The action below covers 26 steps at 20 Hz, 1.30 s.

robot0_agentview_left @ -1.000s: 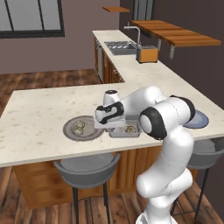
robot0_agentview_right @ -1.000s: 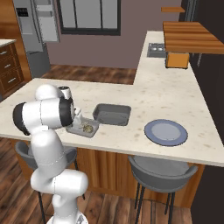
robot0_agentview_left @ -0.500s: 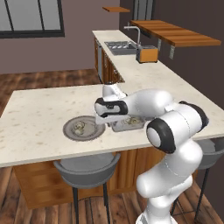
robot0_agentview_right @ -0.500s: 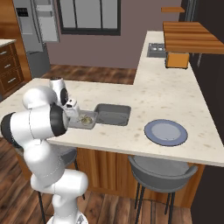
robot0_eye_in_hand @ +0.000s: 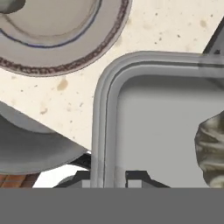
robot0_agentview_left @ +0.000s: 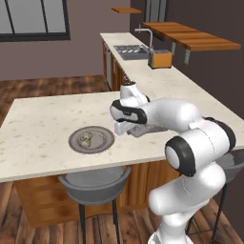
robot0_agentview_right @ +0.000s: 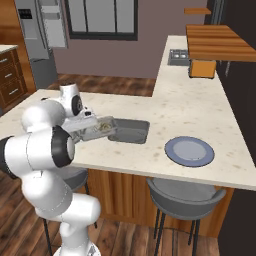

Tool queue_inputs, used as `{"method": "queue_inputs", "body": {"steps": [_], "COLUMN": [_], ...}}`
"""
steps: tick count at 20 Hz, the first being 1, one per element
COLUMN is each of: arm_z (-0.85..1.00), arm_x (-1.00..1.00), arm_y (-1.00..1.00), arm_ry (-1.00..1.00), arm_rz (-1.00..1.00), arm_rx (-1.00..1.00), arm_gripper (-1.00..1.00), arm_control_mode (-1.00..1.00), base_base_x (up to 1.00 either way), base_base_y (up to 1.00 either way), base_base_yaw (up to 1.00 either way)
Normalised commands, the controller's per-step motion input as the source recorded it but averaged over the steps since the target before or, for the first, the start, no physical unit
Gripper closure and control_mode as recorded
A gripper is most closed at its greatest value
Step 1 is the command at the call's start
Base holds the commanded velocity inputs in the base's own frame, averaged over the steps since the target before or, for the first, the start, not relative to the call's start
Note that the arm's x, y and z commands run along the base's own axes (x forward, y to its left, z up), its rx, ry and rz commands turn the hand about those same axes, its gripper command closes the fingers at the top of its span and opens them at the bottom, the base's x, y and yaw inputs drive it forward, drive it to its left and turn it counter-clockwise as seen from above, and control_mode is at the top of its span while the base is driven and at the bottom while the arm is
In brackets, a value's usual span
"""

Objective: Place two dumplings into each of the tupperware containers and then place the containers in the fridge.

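My gripper is shut on the rim of one tupperware container, a grey tray with a dumpling inside at the right. From the right base view the gripper holds this container just above the counter, with dumplings in it. The second tupperware container lies flat right beside it. In the left base view the gripper and held container sit right of the round grey plate, which carries dumplings. The fridge stands far back left.
A flat blue-grey plate lies near the counter's front edge on the right. Grey stools stand under the counter's edge. A sink and an orange box are on the far counter. A wooden shelf juts out above it.
The gripper has lifted the container off the counter and carried it slightly away from the front edge. The arm's elbow has swung outward. Plate and second container have stayed put.
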Motion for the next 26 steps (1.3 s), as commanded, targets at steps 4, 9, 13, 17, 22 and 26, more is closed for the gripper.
{"method": "queue_inputs", "body": {"steps": [4, 9, 13, 17, 22, 26], "arm_z": [0.06, 0.07, 0.33, 0.42, 0.45, 0.44], "arm_x": [-0.33, -0.71, -0.58, -0.15, -0.36, -0.65], "arm_y": [-0.67, -0.32, -0.02, -0.27, -0.51, -0.38], "arm_ry": [0.01, 0.03, 0.10, 0.01, 0.00, 0.00], "arm_rz": [0.55, 0.61, 0.51, 0.42, 0.33, 0.08], "arm_rx": [0.00, -0.04, -0.06, 0.00, 0.00, 0.00], "arm_gripper": [1.00, 1.00, 1.00, 1.00, 1.00, 1.00], "arm_control_mode": [-1.00, -1.00, -1.00, -1.00, -1.00, -1.00], "base_base_x": [0.00, 0.00, 0.00, 0.00, 0.00, 0.00], "base_base_y": [0.00, 0.00, 0.00, 0.00, 0.00, 0.00], "base_base_yaw": [0.00, 0.00, 0.00, 0.00, 0.00, 0.00]}}
